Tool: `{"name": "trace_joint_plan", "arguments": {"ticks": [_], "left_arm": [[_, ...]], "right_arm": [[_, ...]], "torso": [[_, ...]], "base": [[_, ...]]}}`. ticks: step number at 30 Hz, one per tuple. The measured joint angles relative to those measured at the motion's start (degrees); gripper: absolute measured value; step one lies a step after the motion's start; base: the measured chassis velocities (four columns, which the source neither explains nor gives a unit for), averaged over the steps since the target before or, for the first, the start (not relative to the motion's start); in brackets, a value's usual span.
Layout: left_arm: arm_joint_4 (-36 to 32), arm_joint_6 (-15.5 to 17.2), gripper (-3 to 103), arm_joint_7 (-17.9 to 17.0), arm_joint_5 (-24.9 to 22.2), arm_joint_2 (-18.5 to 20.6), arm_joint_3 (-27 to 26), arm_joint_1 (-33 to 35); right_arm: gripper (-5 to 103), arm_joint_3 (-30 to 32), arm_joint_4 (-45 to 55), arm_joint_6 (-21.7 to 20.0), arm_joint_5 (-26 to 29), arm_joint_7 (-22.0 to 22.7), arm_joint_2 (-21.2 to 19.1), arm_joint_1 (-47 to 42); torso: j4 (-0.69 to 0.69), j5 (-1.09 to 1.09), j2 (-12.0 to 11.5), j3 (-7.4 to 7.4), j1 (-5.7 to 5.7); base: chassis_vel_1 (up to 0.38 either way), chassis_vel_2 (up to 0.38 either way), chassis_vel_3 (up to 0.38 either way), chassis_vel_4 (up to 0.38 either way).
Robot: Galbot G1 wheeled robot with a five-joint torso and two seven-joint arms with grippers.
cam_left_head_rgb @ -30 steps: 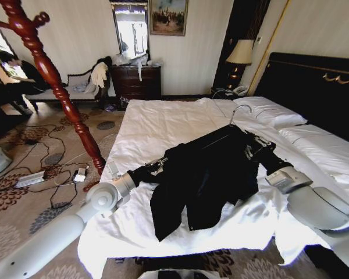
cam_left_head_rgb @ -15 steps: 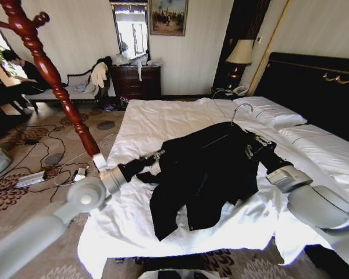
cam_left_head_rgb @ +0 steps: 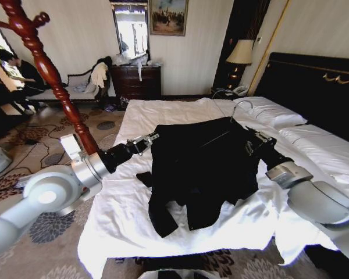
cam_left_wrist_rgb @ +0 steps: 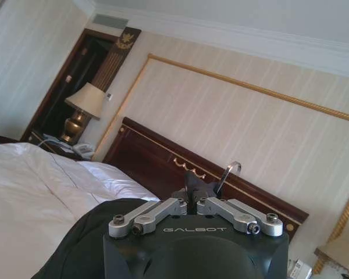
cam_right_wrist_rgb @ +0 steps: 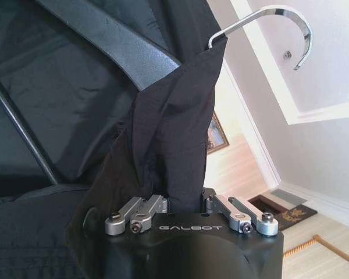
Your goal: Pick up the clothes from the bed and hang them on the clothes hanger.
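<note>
The clothes [cam_left_head_rgb: 203,163], a large black jacket, hang stretched between my two grippers just above the white bed [cam_left_head_rgb: 157,116], with the hem and one sleeve still trailing on the sheet. My left gripper [cam_left_head_rgb: 146,140] is shut on the jacket's edge nearest the carpet, and black fabric [cam_left_wrist_rgb: 87,232] bulges below its fingers. My right gripper [cam_left_head_rgb: 254,142] is shut on the collar side, where cloth [cam_right_wrist_rgb: 163,145] runs between its fingers. The clothes hanger [cam_right_wrist_rgb: 125,49] sits inside the jacket. Its silver hook [cam_left_head_rgb: 242,107] sticks out at the collar.
A turned red-brown wooden coat stand [cam_left_head_rgb: 46,70] rises on the left, close to my left arm. Cables and a power strip [cam_left_head_rgb: 32,177] lie on the patterned carpet. The black headboard [cam_left_head_rgb: 314,87], pillows [cam_left_head_rgb: 270,110], a lamp [cam_left_head_rgb: 240,55] and a dresser [cam_left_head_rgb: 136,81] line the far sides.
My left arm has risen and swung up and away from me, lifting the jacket's edge off the sheet so the garment spreads wider. The right gripper has barely moved.
</note>
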Motion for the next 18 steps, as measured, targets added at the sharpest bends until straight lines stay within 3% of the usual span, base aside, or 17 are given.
{"name": "trace_joint_plan", "arguments": {"ticks": [2, 4, 5, 7, 9, 14, 18], "left_arm": [[0.0, 0.0, 2, -1.1, -0.6, 0.0, 1.5, -2.4], [0.6, -0.5, 2, -4.9, -0.8, -1.8, 8.5, -11.2], [0.6, -0.5, 2, -4.9, -0.8, -1.8, 8.5, -11.2], [0.9, -0.7, 2, -6.8, 0.4, -4.8, 13.2, -17.4], [0.4, -0.7, 2, -7.2, 2.5, -6.7, 15.6, -19.3], [-0.1, -0.4, 2, -7.6, 2.0, -8.4, 18.2, -21.6], [0.5, -0.4, 2, -7.9, 1.4, -11.0, 25.9, -28.0]], "right_arm": [[23, 0.0, 0.0, -0.7, 0.7, 0.2, -0.7, 0.4], [23, 0.0, -0.4, -1.8, 2.2, 0.6, -2.0, 1.2], [23, 0.0, -0.4, -1.8, 2.2, 0.6, -2.0, 1.2], [23, -0.4, -0.7, -2.6, 3.7, 1.1, -2.2, 1.5], [23, -0.6, -1.0, -3.0, 4.0, 1.4, -1.7, 1.3], [23, -0.8, -1.5, -3.1, 4.2, 1.6, -0.4, 1.1], [23, -0.8, -1.9, -3.8, 6.1, 1.8, -0.8, 1.9]], "torso": [[0.00, -0.01, 0.0, 0.00, 0.00], [0.01, -0.02, 0.0, 0.00, 0.00], [0.01, -0.02, 0.0, 0.00, 0.00], [-0.05, 0.00, 0.0, 0.01, 0.02], [-0.04, 0.03, 0.0, 0.01, 0.02], [0.00, -0.01, 0.0, 0.00, 0.01], [-0.02, 0.02, 0.0, 0.00, 0.01]], "base": [[0.000, 0.000, 0.000, 0.000], [0.000, 0.000, 0.000, 0.000], [0.000, 0.000, 0.000, 0.000], [0.000, 0.000, 0.000, 0.000], [0.000, 0.000, 0.000, 0.000], [0.000, 0.000, 0.000, 0.000], [0.000, 0.000, 0.000, 0.000]]}}
